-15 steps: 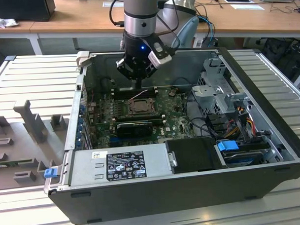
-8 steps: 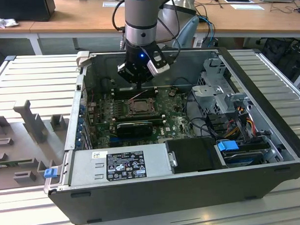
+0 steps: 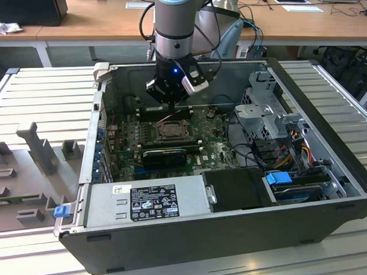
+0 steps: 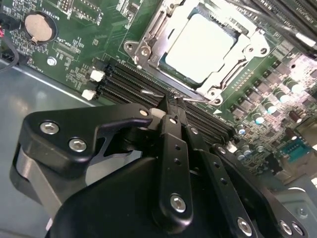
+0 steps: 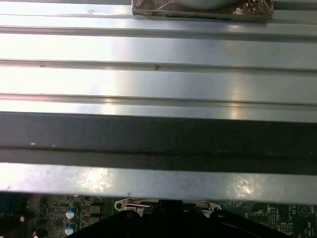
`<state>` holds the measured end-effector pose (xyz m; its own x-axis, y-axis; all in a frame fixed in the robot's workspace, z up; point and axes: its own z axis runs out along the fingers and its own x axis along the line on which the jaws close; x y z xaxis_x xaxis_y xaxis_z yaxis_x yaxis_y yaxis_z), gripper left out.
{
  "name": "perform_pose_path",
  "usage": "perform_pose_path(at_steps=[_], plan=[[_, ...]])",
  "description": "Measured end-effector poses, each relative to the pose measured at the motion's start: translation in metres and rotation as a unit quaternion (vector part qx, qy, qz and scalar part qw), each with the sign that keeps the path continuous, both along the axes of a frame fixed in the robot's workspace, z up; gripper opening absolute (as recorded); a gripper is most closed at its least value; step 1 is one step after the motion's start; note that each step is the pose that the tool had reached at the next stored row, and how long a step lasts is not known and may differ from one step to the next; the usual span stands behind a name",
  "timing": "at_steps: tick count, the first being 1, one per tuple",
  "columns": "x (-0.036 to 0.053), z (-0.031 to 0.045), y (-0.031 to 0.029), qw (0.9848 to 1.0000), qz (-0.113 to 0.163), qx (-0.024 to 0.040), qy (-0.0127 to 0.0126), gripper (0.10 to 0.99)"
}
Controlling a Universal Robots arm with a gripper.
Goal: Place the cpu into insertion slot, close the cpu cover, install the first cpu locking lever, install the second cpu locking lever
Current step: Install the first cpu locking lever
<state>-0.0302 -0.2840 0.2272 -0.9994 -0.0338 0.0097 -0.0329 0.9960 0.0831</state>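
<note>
Finding: the cpu [image 4: 200, 47] is seated in the insertion slot [image 3: 159, 128], at the centre of the exterior view. The cpu cover [image 4: 158, 34] lies flat around it, retaining it. The gripper [image 4: 171, 111], fingers drawn together, sits just beside a thin wire locking lever [image 4: 198, 99], apparently positioned to press it.

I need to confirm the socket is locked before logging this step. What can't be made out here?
Locking levers: in the second wrist view the gripper covers the insertion slot's near edge, hiding whether either is latched.
cpu cover: its far side is cut off by that picture's edge.
cpu: too small in the exterior view to judge seating.
Motherboard: in the first wrist view the case wall blocks most of it.
</note>
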Motion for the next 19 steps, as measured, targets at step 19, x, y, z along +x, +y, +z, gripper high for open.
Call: perform_pose_path(at_steps=[19], plan=[[0.0100, -0.0129, 0.0014, 1.0000, 0.003, 0.0001, -0.0035, 0.106]])
